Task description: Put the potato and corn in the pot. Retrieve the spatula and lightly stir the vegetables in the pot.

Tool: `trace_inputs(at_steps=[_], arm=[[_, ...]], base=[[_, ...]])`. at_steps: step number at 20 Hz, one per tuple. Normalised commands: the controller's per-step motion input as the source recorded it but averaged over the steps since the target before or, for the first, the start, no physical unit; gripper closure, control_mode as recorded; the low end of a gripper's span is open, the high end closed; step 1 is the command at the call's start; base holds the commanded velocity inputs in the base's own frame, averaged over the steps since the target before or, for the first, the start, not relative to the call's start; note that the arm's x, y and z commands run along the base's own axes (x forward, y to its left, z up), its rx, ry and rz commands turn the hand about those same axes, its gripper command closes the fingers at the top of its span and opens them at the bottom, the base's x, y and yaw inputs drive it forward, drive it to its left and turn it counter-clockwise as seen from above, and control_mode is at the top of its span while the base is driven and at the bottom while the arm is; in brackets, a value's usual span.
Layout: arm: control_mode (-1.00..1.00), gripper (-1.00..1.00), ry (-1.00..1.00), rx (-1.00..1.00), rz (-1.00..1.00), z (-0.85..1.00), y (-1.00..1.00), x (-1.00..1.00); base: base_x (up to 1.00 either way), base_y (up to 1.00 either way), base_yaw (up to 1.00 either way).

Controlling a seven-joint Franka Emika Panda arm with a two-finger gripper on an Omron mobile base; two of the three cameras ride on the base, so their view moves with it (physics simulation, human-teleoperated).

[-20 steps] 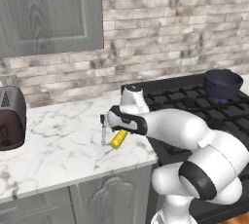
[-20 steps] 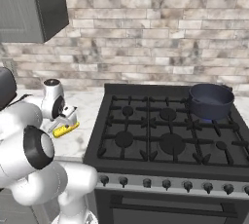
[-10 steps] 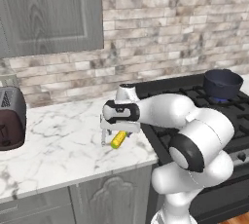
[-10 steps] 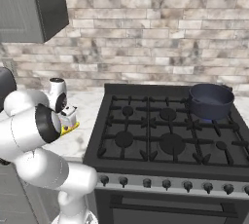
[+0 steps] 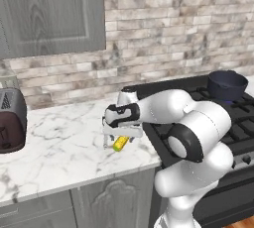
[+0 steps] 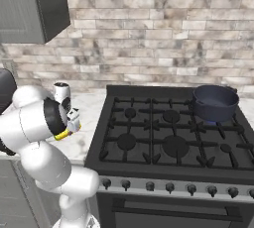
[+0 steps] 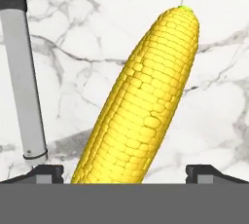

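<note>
Corn (image 7: 141, 106): yellow cob lying on the marble counter (image 5: 59, 142), tip toward 1 o'clock in the hand view, between the spread tips of the gripper (image 7: 124, 172). Spatula handle (image 7: 22, 77) lies just beside it at 9 o'clock. Advice: lower squarely, close across mid-cob, avoid catching the handle. Pot (image 6: 215, 102): far burner.

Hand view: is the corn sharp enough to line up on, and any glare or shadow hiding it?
Hand view: the corn is crisp, kernels distinct, evenly lit, no glare; a soft shadow lies on the marble counter beside it. Left base view: the corn is small and half hidden under the open claw, edges soft. Right base view: just a yellow sliver past the arm.
</note>
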Motion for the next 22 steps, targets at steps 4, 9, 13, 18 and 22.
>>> trace_inputs(at_steps=[4,9,13,18,22], arm=[[-1.0,-1.0,0.0,0.0,0.0,-0.2,-0.02,0.0],[-1.0,-1.0,0.0,0.0,-0.01,-0.23,0.04,0.0],[-1.0,-1.0,0.0,0.0,-0.05,-0.27,0.02,0.0],[-1.0,-1.0,0.0,0.0,-0.02,-0.21,0.0,-0.01],[-1.0,1.0,0.0,0.0,0.0,0.0,0.0,0.0]], base=[[0.0,0.0,0.0],[0.0,0.0,0.0],[0.0,0.0,0.0],[0.0,0.0,0.0],[0.0,0.0,0.0]])
